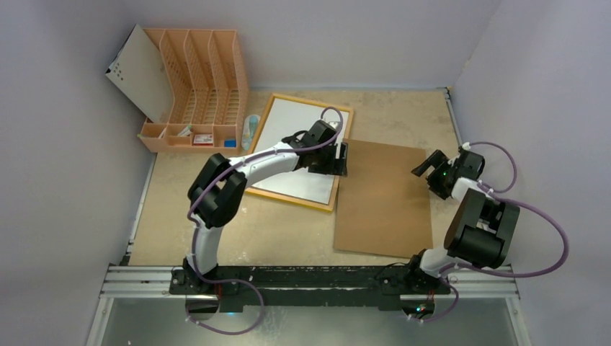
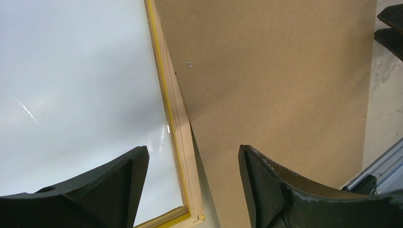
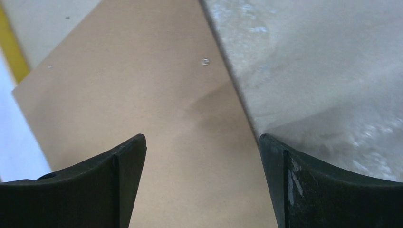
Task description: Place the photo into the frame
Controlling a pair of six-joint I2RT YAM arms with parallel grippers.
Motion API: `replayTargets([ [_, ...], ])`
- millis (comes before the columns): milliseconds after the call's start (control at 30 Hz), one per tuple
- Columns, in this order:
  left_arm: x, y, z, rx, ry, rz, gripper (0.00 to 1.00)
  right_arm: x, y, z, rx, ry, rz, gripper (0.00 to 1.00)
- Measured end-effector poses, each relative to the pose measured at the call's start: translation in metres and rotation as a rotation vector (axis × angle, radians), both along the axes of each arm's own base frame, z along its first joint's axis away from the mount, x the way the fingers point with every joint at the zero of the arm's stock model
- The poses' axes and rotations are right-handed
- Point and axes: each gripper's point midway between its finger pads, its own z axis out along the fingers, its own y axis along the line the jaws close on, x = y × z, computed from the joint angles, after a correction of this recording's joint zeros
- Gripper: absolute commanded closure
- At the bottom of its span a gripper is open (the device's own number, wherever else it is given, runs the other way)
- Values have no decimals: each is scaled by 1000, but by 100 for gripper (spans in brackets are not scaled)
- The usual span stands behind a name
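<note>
Soft, even light from above fills the top view, which is sharp throughout, with only faint shadows on the table (image 1: 288,231). In the left wrist view the white back of the photo (image 2: 71,71) glares and carries a thin bright streak. In the right wrist view a soft grey shadow crosses the board (image 3: 157,95), and the picture blurs toward its top corners.

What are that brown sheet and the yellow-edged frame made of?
The brown board looks like fibreboard or stiff card: matte, uniform, finely speckled, no visible grain. The frame seems to be pale bare wood with a yellow painted strip along it.
</note>
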Motion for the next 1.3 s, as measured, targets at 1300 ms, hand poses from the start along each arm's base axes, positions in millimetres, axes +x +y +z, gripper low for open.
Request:
replayTargets([
  [1300, 49, 33, -35, 44, -5, 99, 30, 18, 53, 8, 177, -179, 192, 13],
])
